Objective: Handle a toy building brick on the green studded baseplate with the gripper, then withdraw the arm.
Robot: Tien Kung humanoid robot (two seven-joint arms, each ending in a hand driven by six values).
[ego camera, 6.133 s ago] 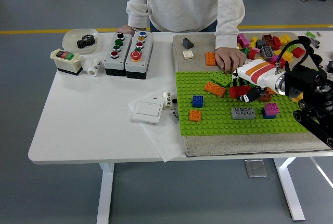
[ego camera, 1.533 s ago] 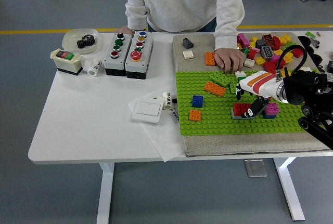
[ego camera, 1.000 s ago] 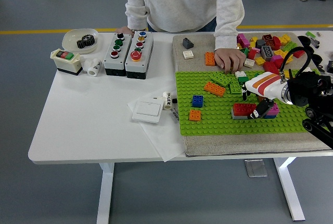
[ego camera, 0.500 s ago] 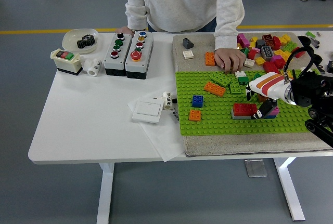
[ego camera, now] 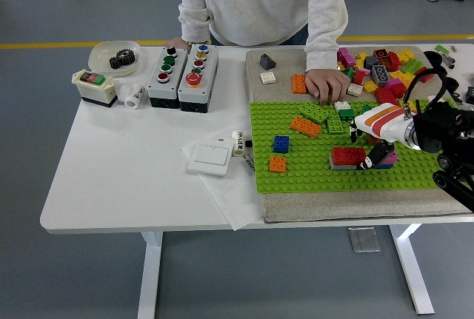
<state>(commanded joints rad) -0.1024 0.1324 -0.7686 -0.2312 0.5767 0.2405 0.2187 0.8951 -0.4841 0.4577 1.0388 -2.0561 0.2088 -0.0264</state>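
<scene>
Hovering just right of the red rectangular plastic brick (ego camera: 348, 156), the white-shelled right hand (ego camera: 379, 128) has fingers loose, gripping nothing. Brick sits stacked on a grey brick on the green studded baseplate (ego camera: 304, 175), apparently seated, so withdrawal looks next.

The robot hand (ego camera: 376, 135) at about 3 o'clock has a white shell crossed by orange and red stripes, with dark fingers (ego camera: 379, 156) beneath it. Behind it sits a silver wrist ring, then a black, blocky arm (ego camera: 448, 138) with a looping black cable (ego camera: 429, 82) above. At 12 o'clock, the person (ego camera: 259, 1) wears a pale grey sweatshirt with long sleeves.
</scene>
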